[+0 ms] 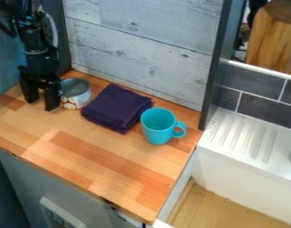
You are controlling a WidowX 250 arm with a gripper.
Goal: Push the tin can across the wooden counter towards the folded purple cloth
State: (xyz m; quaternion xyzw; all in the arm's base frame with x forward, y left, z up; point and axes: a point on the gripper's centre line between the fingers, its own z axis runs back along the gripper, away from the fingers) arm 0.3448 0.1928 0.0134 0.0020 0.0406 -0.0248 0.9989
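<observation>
The black gripper hangs low over the left end of the wooden counter, its two fingers spread with nothing between them. Just right of it stands a can with a pale patterned label, very near the right finger. A folded dark purple cloth lies to the right of the can. Beside the cloth's right edge, a turquoise mug stands upright, its handle pointing right.
The wooden counter ends at a front edge and a right edge. Behind it rises a whitewashed plank wall with a dark upright post. At the right is a white ridged drainboard, with a wooden block beyond.
</observation>
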